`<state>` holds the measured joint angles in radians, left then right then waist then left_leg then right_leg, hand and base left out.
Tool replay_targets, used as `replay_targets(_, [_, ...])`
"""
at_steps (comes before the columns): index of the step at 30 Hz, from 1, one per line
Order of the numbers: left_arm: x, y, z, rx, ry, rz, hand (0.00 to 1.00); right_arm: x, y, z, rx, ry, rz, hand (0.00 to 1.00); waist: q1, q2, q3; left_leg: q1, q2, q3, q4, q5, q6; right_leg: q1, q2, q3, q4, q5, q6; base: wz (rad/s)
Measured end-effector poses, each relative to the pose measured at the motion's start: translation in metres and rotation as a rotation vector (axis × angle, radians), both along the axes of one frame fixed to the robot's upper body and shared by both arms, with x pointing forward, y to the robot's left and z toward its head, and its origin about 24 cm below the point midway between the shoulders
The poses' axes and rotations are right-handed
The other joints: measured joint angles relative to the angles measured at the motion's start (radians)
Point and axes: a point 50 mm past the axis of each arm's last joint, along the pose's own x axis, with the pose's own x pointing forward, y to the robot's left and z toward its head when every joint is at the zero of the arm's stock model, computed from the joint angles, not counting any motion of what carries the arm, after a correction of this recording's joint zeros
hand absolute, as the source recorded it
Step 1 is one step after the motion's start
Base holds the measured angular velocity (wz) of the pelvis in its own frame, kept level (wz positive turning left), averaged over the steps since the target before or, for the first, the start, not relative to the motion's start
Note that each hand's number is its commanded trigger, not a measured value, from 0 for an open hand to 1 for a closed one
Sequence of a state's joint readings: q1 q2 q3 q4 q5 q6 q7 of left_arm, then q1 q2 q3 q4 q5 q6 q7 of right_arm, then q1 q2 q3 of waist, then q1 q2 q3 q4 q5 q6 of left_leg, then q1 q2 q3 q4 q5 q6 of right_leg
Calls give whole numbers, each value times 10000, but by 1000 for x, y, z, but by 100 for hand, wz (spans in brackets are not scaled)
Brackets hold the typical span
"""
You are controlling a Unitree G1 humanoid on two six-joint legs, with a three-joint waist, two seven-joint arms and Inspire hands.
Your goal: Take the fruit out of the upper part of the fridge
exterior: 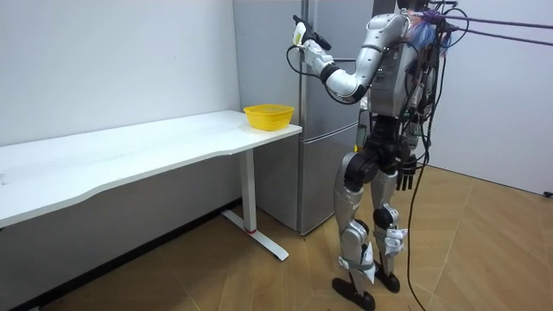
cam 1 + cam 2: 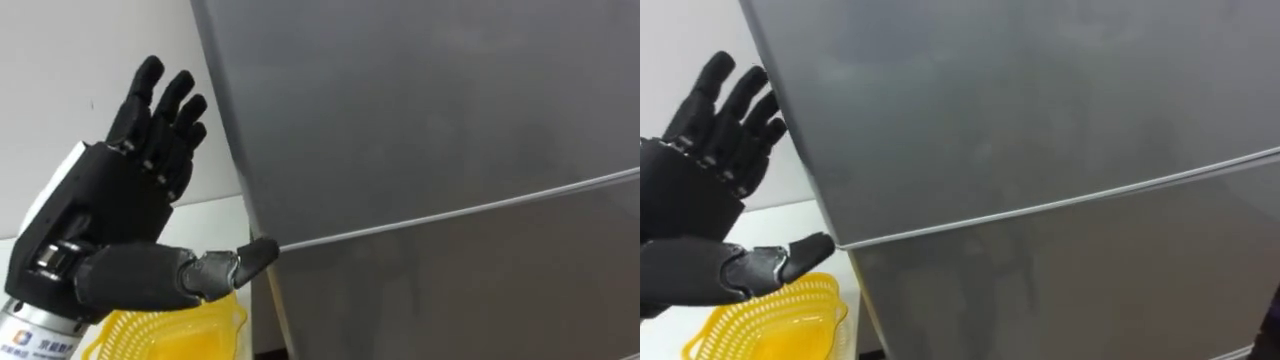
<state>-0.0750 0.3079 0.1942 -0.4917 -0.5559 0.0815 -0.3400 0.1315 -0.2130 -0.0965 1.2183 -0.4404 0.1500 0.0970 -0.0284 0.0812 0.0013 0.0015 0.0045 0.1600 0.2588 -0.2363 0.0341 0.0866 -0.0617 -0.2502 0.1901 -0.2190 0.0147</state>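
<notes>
- The left hand [image 2: 110,200] is being held up at 9 o'clock in the eye views, beside the fridge [image 1: 268,69]. Its fingers are being kept straight and spread wide, and nothing is being gripped.
- Its thumb [image 2: 225,265] is being stretched toward 3 o'clock. The tip is being held just at the fridge's left edge, level with the seam [image 2: 450,212] between the doors; whether it is touching cannot be told.
- The upper door [image 2: 400,90] is being kept shut from 12 to 3 o'clock, above the seam. The lower door [image 2: 480,290] is being kept shut beneath it, so whatever is inside is being hidden.
- A yellow basket [image 2: 170,335] is being seen at 7 o'clock, below the thumb, standing on the end of the white table [image 1: 130,151] nearest the fridge.
- In the room view the robot is being shown standing upright on the wooden floor [image 1: 484,250], facing the fridge, with its left arm raised.
- The right hand [image 1: 406,175] is being let hang by the hip; its fingers are being kept open.
</notes>
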Motion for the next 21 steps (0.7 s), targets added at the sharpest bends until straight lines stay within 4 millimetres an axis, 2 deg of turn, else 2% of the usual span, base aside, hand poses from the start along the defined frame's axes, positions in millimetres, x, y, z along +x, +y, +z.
replay_targets(3, [1, -7, -3, 133, 219, -450, 0, 0, -1, 0, 65, 89, 78, 0, -7, -25, 5, 39, -10, 21, -1, 3, 5, -20, -15, 12, -9, -3, 5, 0])
replay_targets(9, [2, -14, -7, 355, 433, -994, 0, 6, 1, 0, 197, 40, 233, 0, -238, -144, 68, 78, -5, 31, -13, 4, 6, -12, -8, 40, -22, -6, 1, 0])
replay_targets(16, [3, -21, -11, 559, 570, -1251, 0, 8, 2, 0, 189, 98, 525, 0, -259, -261, 49, 91, -6, 41, -13, 4, 6, 6, -13, 33, -14, -6, 0, 0])
replay_targets(18, [4, -22, -11, 560, 612, -1274, 79, 8, 2, 0, 186, 90, 542, 0, -265, -258, 48, 92, -4, 40, -12, 4, 6, 12, -14, 19, -10, -5, 0, 0])
replay_targets(19, [4, -22, -12, 562, 623, -1286, 100, 9, 2, 0, 183, 76, 546, 0, -267, -256, 47, 91, -4, 39, -11, 4, 6, 15, -14, 12, -9, -5, 0, 0])
replay_targets(21, [4, -22, -12, 561, 648, -1287, 100, 10, 2, 0, 179, 54, 553, 0, -266, -253, 45, 91, -4, 39, -6, 4, 6, 25, -15, 4, -8, -5, 0, 0])
